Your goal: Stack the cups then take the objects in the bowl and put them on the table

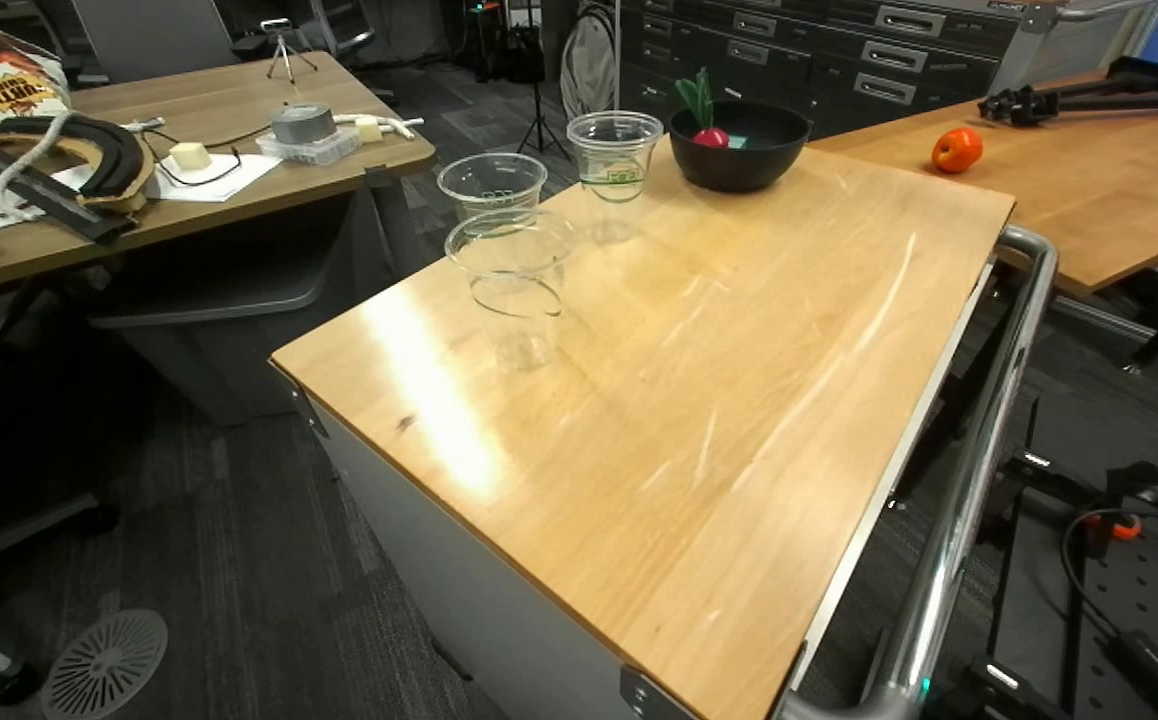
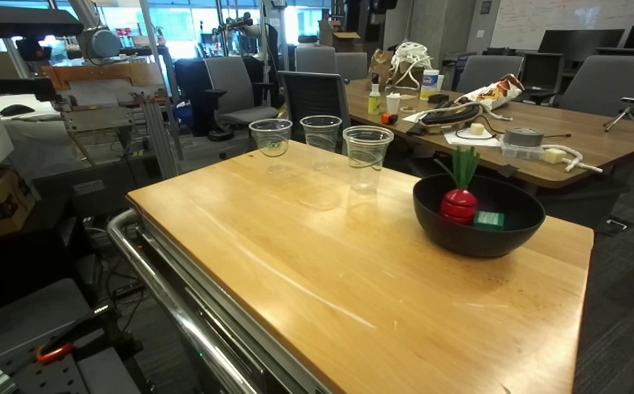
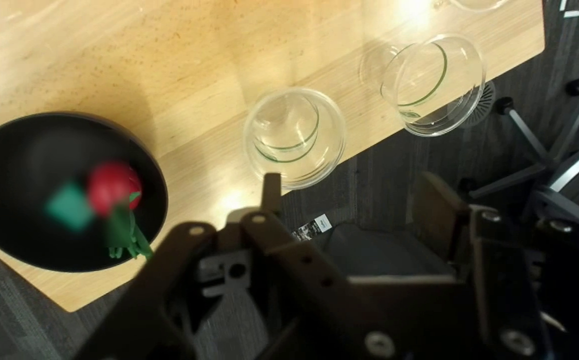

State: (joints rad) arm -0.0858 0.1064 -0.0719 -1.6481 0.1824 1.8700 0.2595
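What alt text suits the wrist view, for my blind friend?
An open pincer spans the lower centre and right, with clear cups on a light wooden table beyond. At left, a black bowl holds a teal piece and a red toy with green leaves.

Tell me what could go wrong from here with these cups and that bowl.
The clear cups stand toward one edge of the table, so a nudge might send one off. Being see-through, they could be hard to line up for stacking. The green leaves of the red toy rise above the bowl and might snag the gripper.
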